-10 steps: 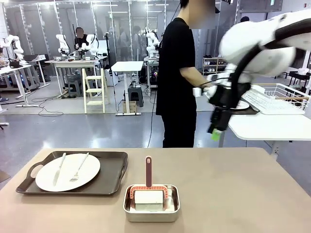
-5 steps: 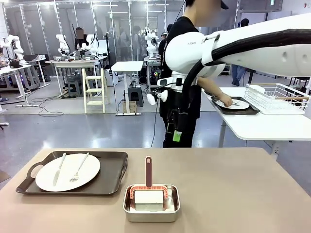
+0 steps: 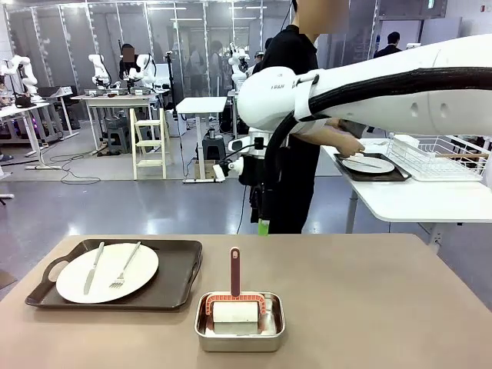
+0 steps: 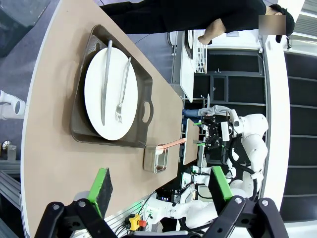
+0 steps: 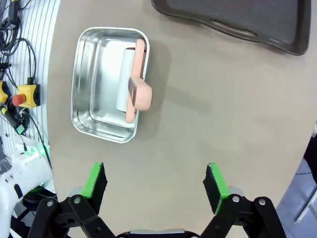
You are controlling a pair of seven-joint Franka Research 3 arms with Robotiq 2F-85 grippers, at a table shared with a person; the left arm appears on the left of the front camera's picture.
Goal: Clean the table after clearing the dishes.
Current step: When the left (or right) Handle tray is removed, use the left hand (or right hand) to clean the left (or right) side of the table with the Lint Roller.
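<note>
- The left tool [image 4: 161, 184] hangs high off the pan's left side, jaws released and empty, looking down along the surface [image 4: 54, 163].
- Left of the pan [image 3: 240, 344], a tray [image 3: 177, 269] sits on the surface with a plate [image 3: 108, 273], knife [image 3: 93, 267] and fork [image 3: 125, 265] on it. Clearing therefore looks only partly done.
- The pan stands near the front edge and holds a brush [image 3: 235, 269] with its handle upright. Wiping seems not yet begun.
- Above and beyond the pan, the right tool [image 3: 264, 223] points down with jaws spread wide, holding nothing. Its own camera looks straight down on the pan and the tray's near end.
- The next move is probably to lower over the pan to the brush's handle and clamp it. The brush would come first.
- Right of the pan, across a strip of floor [image 3: 115, 207], a person [image 3: 300, 184] works at a white surface [image 3: 415, 201] with a second tray [image 3: 400, 175] beside a wire rack [image 3: 442, 150].
- The main surface is matte tan. Behind the pan is an open workshop with desks and a step ladder [image 3: 150, 142].
</note>
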